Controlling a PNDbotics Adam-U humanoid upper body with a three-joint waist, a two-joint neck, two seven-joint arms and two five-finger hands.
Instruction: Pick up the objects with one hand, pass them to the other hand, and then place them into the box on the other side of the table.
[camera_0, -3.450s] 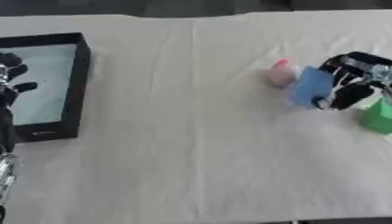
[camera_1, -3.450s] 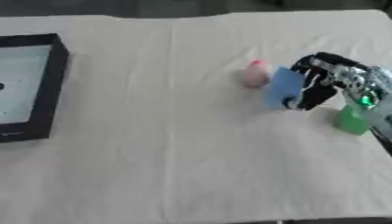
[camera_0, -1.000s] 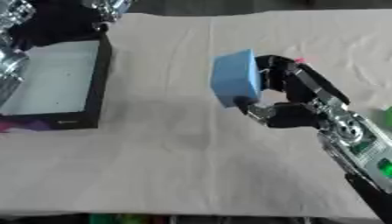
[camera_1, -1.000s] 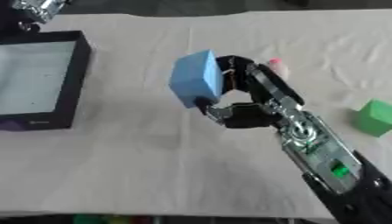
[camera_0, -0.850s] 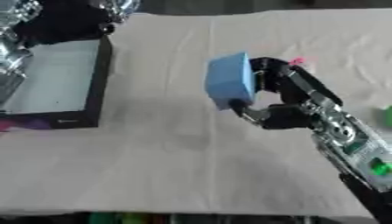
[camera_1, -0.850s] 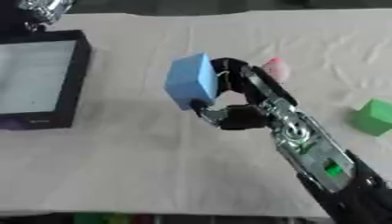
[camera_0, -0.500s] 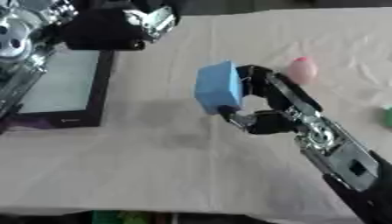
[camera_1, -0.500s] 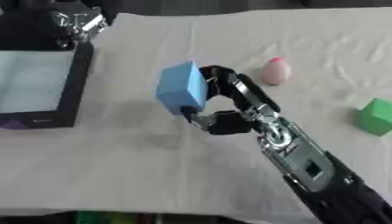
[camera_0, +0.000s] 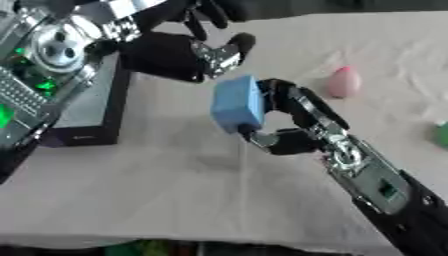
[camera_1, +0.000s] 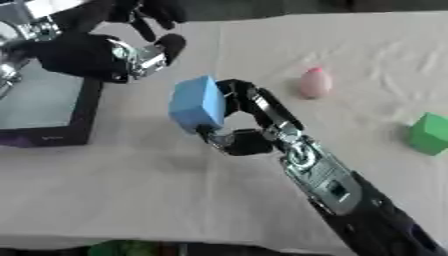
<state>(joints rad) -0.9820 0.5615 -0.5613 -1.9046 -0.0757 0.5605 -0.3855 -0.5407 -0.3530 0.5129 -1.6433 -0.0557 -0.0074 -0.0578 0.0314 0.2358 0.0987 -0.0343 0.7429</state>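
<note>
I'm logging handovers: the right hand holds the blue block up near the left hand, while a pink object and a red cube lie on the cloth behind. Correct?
Nearly. The cube is green, not red, as the right eye view shows. The right hand does hold the blue block near the left hand, with the pink object behind.

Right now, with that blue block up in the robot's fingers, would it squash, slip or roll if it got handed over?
The blue block keeps flat faces and straight edges in the right hand, so it is probably stiff, not squashy. Its boxy shape suggests it would sit still, not roll like the rounded pink object might. It looks smooth, so it may slip as the open left hand takes it.
</note>
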